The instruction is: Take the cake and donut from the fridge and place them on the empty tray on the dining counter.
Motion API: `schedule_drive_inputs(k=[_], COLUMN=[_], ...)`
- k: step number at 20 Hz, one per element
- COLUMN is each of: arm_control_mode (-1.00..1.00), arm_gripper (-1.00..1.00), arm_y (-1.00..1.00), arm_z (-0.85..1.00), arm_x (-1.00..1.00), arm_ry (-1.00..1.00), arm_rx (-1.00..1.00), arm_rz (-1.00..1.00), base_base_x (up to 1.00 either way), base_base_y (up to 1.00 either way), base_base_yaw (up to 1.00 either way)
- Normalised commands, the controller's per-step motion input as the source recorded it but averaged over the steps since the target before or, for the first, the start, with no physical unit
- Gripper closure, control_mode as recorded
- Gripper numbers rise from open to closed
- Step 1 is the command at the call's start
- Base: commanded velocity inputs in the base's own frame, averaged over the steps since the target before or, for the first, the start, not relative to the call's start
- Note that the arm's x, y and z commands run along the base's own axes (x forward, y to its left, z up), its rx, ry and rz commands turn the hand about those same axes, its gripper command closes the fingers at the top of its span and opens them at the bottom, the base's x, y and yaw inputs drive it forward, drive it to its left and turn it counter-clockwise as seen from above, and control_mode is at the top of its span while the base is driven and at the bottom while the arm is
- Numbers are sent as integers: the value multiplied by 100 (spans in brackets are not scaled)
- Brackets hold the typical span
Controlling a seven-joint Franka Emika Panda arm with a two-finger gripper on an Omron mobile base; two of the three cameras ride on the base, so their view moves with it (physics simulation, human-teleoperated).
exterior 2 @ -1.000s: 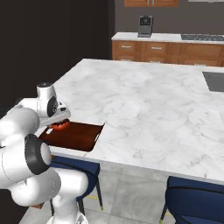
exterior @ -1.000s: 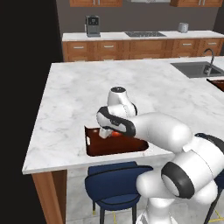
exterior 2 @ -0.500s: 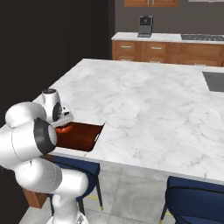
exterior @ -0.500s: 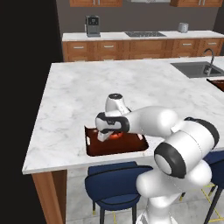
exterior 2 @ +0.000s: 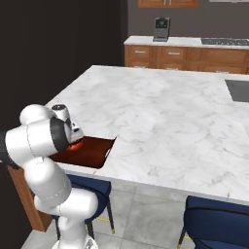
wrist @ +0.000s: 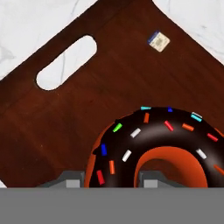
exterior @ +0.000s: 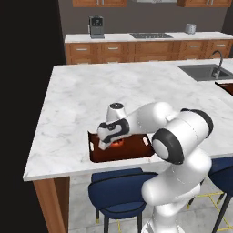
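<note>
The gripper (wrist: 110,181) is positioned low over the tray (wrist: 65,127), and its two finger tips (wrist: 72,180) are seen on either side of one wall of the donut (wrist: 157,144): one tip outside the ring, the other at the edge of the hole. The ring is therefore judged to be clamped between narrowly set jaws, although actual contact at the pads is cut off by the lower edge of the hand view.

Compared with one second ago, the hand (exterior: 113,132) has been lowered and swung toward the near end of the tray (exterior: 102,155), and the arm has been folded closer over the dining counter (exterior: 113,91). This is taken to mean that the donut has been brought into the tray and that release is the step in hand.

In the hand view the donut is seen directly ahead of the finger tips, with its dark glaze and coloured sprinkles uppermost and its orange underside close to the tray floor; whether it rests on the floor cannot be told. One white handle cut-out (wrist: 65,63) lies well beyond the donut, and a small pale label (wrist: 158,41) is seen on the tray floor further off. In the right base view the tray (exterior 2: 92,151) is seen at the near edge of the counter, beside the hand.
</note>
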Motion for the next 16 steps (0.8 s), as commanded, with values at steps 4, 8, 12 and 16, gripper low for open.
schedule_drive_inputs(k=[4,8,12,16], arm_control_mode=[-100,-100,-100,-100], arm_gripper=[100,100,-100,-100], arm_y=[10,5,6,1], arm_z=[-36,-34,-27,-1], arm_x=[35,34,16,-36], arm_ry=[0,0,0,0], arm_rx=[0,0,0,0], arm_rz=[0,0,0,-6], base_base_x=[0,0,0,0], base_base_y=[0,0,0,0], base_base_yaw=[0,0,0,0])
